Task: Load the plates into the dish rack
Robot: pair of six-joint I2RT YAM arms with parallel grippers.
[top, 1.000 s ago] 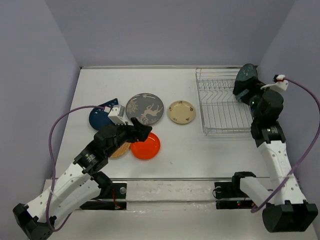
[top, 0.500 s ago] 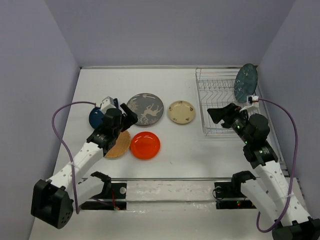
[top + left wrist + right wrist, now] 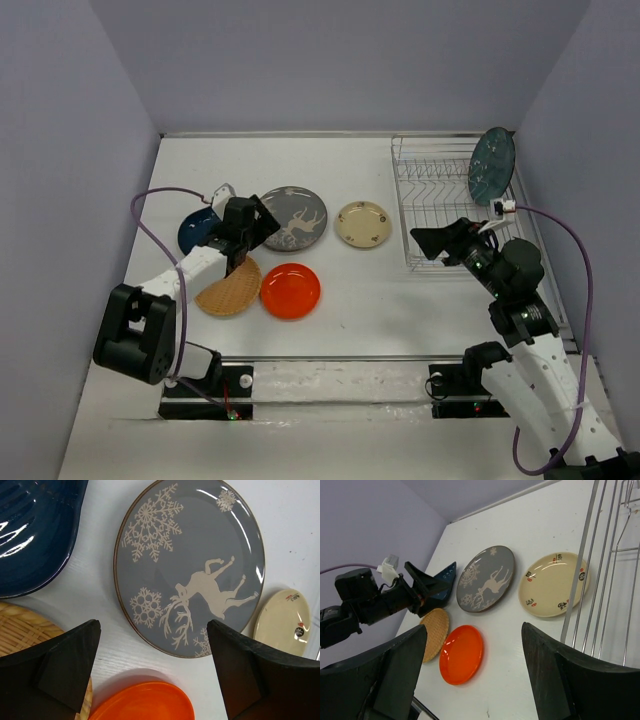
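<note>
Your left fingers [image 3: 65, 665], spread, hang over the deer plate [image 3: 190, 570], likely to straddle its rim; your right fingers [image 3: 560, 680], also spread, carry nothing, the teal plate [image 3: 492, 166] standing in the rack [image 3: 440, 190].

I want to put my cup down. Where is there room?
Bare table runs behind the grey deer plate and cream plate, left of the dish rack. More lies right of the orange plate. Crowded around the blue plate and tan plate.

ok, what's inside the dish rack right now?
Only the teal plate, standing on edge at the far right end of the dish rack. No other plate shows between the tines; the right hand covers part of the near edge.
</note>
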